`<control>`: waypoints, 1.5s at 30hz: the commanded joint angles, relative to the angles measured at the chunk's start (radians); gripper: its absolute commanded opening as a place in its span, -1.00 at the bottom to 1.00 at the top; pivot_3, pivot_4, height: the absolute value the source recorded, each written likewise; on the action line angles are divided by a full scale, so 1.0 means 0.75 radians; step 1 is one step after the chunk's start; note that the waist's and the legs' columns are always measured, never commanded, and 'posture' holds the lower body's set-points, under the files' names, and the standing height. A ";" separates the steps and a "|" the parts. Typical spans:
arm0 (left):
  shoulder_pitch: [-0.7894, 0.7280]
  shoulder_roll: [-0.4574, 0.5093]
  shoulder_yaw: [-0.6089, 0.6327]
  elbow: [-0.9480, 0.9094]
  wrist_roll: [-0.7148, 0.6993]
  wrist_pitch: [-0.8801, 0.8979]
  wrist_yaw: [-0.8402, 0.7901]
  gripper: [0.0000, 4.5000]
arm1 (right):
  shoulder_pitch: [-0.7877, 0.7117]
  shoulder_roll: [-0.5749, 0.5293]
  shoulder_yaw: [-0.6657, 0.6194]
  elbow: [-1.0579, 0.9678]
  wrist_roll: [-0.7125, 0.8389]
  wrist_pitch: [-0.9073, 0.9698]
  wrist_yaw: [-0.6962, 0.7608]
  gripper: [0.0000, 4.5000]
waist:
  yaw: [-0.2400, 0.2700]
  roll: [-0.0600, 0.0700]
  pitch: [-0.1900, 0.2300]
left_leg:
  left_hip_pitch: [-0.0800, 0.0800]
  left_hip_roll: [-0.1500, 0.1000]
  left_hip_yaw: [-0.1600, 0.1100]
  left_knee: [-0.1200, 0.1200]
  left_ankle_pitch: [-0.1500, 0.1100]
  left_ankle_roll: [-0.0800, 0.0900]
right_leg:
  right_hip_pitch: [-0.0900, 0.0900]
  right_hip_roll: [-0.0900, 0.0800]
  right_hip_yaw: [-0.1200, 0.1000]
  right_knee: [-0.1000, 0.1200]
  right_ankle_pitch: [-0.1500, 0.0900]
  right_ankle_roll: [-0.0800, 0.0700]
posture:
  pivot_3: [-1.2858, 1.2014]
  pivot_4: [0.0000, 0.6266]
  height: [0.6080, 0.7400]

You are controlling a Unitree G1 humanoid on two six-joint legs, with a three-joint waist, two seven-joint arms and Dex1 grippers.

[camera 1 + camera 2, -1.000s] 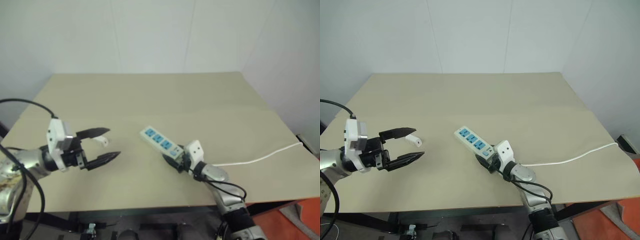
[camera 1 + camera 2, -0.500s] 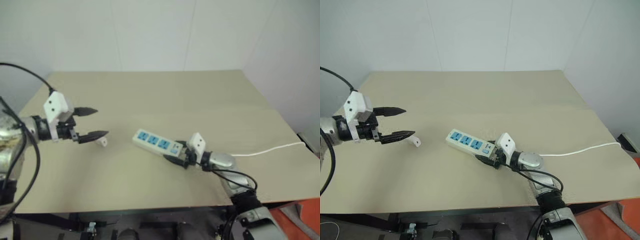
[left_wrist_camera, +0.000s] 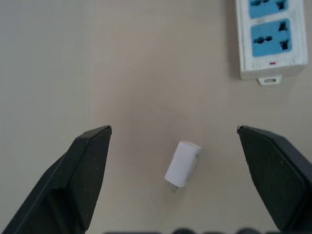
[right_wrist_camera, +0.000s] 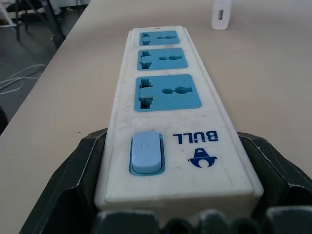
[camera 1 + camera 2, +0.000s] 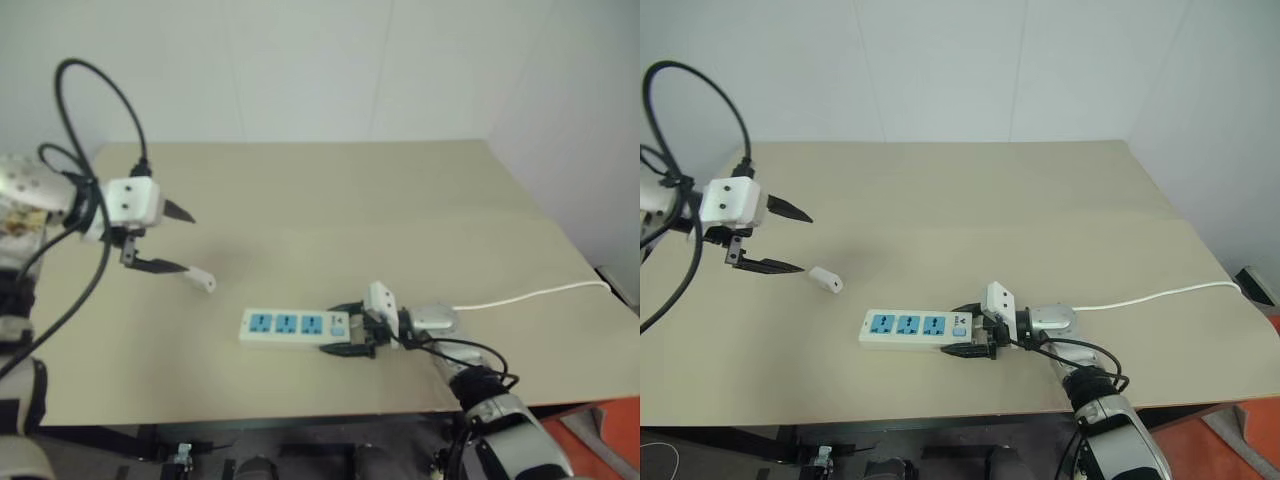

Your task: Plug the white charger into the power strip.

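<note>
white charger (image 3: 182, 163) on table, below open left pincer (image 3: 173, 141), untouched

Soft even indoor light, faint shadows, no glare — left eye view hazier

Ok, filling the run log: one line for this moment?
left gripper: open above white charger | right gripper: gripping power strip switch end | charger: unplugged on table

Left end effector (image 5: 768, 238) raised, fingers spread wide; right end effector (image 5: 973, 330) clamped, level.
</note>
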 commanded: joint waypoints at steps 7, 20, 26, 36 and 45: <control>-0.388 -0.228 -0.422 0.533 0.276 -0.342 -0.010 1.00 | -0.072 0.022 0.020 0.045 -0.030 -0.025 0.084 0.52 | -0.009 0.000 0.000 | -0.001 0.000 0.000 0.001 0.000 0.001 | -0.001 0.001 0.001 0.001 0.000 0.000 | 0.03 -0.52 1.00; -0.471 -0.449 -0.483 0.817 0.654 -0.372 0.113 1.00 | -0.022 0.001 0.009 -0.057 -0.044 0.054 0.020 0.52 | -0.009 0.000 0.000 | -0.002 0.000 -0.001 0.001 -0.001 0.001 | -0.002 0.001 0.001 0.002 0.000 0.001 | 0.03 -0.52 1.00; -0.475 -0.484 -0.474 0.865 0.763 -0.369 0.158 1.00 | -0.002 -0.002 0.004 -0.095 -0.044 0.077 -0.013 0.52 | -0.005 0.000 0.000 | -0.001 0.000 -0.002 0.002 0.000 0.001 | -0.001 0.000 0.000 0.002 0.000 0.001 | 0.03 -0.52 1.00; -0.443 -0.524 -0.495 0.895 0.909 -0.382 0.291 1.00 | 0.031 -0.005 -0.006 -0.172 -0.030 0.119 -0.061 0.52 | -0.005 0.000 0.000 | -0.001 -0.001 -0.002 0.002 0.000 0.001 | -0.001 0.000 0.000 0.002 0.000 0.001 | 0.03 -0.52 1.00; -0.387 -0.550 -0.488 0.917 0.968 -0.347 0.372 1.00 | 0.066 -0.015 -0.010 -0.236 -0.025 0.149 -0.102 0.52 | -0.004 0.000 0.000 | -0.002 -0.001 -0.002 0.002 0.000 0.001 | -0.001 0.000 0.000 0.002 0.000 0.001 | 0.03 -0.52 1.00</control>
